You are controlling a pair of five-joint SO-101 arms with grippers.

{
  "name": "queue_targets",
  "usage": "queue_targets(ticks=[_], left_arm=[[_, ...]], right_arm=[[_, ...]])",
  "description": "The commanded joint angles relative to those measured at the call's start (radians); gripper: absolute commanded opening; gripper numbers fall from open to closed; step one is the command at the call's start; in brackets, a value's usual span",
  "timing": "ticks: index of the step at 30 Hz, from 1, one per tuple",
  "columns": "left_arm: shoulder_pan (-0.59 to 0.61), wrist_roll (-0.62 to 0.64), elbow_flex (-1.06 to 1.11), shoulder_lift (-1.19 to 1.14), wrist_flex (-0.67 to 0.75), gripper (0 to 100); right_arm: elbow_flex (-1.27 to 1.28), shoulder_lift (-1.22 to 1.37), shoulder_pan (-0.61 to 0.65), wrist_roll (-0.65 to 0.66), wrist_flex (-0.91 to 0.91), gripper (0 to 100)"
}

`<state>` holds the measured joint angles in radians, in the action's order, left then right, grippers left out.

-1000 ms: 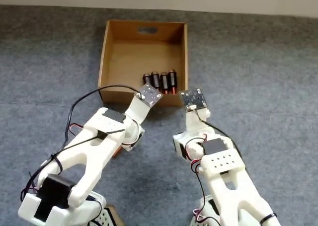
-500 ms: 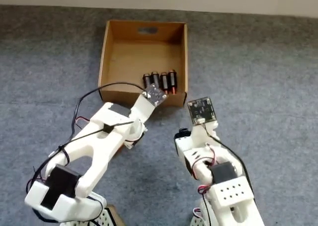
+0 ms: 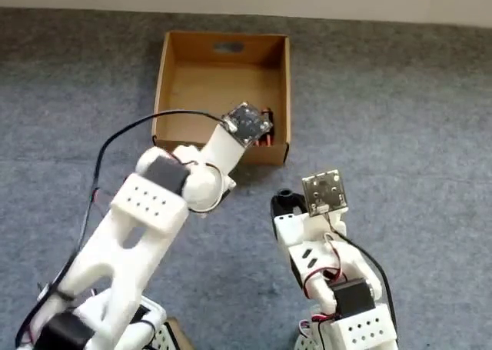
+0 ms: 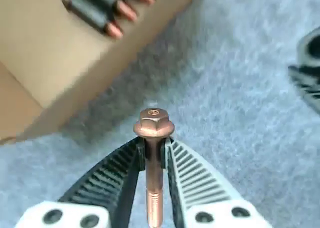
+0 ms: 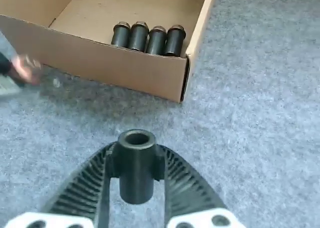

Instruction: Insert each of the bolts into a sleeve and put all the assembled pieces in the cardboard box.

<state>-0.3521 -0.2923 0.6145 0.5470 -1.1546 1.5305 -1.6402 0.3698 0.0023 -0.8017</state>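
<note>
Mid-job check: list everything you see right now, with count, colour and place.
box: one, brown cardboard, open top, far side of the table.
assembled pieces: four, black sleeves with copper bolts, side by side in the box against its near wall, by the right corner.
bolt: one, copper, in the left hand, just outside the box's near wall.
sleeve: one, black, in the right hand, over the table short of the box.
table: one, grey, fuzzy cover.
left hand: one, a black finger and a white one, shut on the bolt.
right hand: one, two dark fingers, shut on the sleeve.
</note>
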Motion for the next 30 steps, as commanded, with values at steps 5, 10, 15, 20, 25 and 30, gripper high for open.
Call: queue_targets(ticks=[5,10,15,20,25,30], left_arm=[[-0.016,0.02,-0.002,0.268,0.261,1],[-0.013,0.295,0.056,0.326,0.456,1],[-0.062,0.393,0.064,0.348,0.519,1],[-0.127,0.396,0.051,0.349,0.514,1],[-0.22,0.394,0.051,0.349,0.514,1],[-0.28,0.397,0.039,0.349,0.514,1]], right_arm=[[-0.018,-0.084,-0.005,-0.008,-0.001,0.5],[0.005,-0.137,-0.005,-0.008,0.064,0.5],[0.096,-0.182,-0.005,-0.009,0.199,0.5],[0.14,-0.191,-0.005,-0.009,0.278,0.5],[0.14,-0.191,-0.005,-0.009,0.282,0.5],[0.137,-0.191,-0.005,-0.009,0.283,0.5]])
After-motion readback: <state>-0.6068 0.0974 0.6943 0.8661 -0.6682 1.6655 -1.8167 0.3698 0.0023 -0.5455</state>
